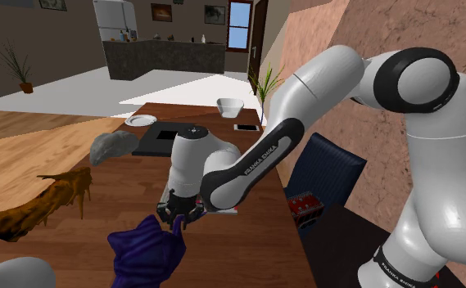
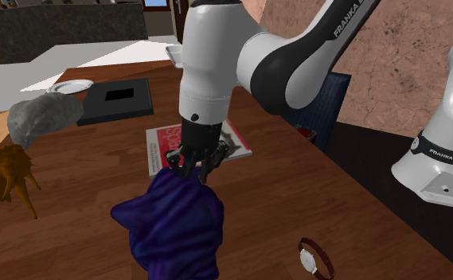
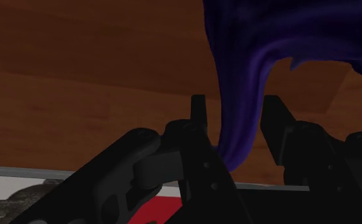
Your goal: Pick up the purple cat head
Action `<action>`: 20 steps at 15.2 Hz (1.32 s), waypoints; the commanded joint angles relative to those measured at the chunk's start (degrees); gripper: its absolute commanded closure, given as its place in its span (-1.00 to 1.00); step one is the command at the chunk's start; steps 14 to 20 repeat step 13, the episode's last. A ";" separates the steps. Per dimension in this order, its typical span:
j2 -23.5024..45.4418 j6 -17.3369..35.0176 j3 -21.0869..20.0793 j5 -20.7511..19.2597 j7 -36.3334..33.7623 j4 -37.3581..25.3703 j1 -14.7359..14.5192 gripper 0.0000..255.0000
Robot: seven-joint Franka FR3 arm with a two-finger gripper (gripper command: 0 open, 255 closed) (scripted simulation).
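The purple cat head point(image 1: 145, 249) point(image 2: 173, 223) rests on the wooden table point(image 1: 247, 237) near its front edge, one pointed ear sticking up. My black gripper point(image 1: 178, 217) point(image 2: 191, 167) points down at the top of that ear. In the wrist view the ear point(image 3: 243, 83) rises between the fingers of the gripper point(image 3: 235, 105). A strip of table shows between it and each finger point(image 3: 198, 111). The fingers stand apart and open around the ear.
A brown furry figure point(image 1: 47, 204) and a grey lump point(image 1: 112, 147) lie at the shoulder view's left. A magazine point(image 2: 165, 143) lies under the hand; a black tray point(image 1: 161, 139), plate point(image 1: 141, 120), bowl point(image 1: 229, 105) and phone point(image 1: 246, 128) lie beyond. A watch point(image 2: 312, 258) lies near the front edge, a blue chair point(image 1: 329, 168) beside the table.
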State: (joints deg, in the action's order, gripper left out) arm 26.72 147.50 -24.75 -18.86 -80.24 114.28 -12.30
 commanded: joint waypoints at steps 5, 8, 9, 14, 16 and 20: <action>-3.28 -3.34 -1.72 2.42 1.74 -0.30 1.40 1.00; -4.82 -5.09 -2.48 3.62 2.55 -0.64 1.98 1.00; -5.32 -5.69 -2.72 4.01 2.81 -0.79 2.16 1.00; -6.37 -6.98 -3.20 4.85 3.37 -1.13 2.52 1.00; -6.37 -6.98 -3.20 4.85 3.37 -1.13 2.52 1.00; -6.37 -6.98 -3.20 4.85 3.37 -1.13 2.52 1.00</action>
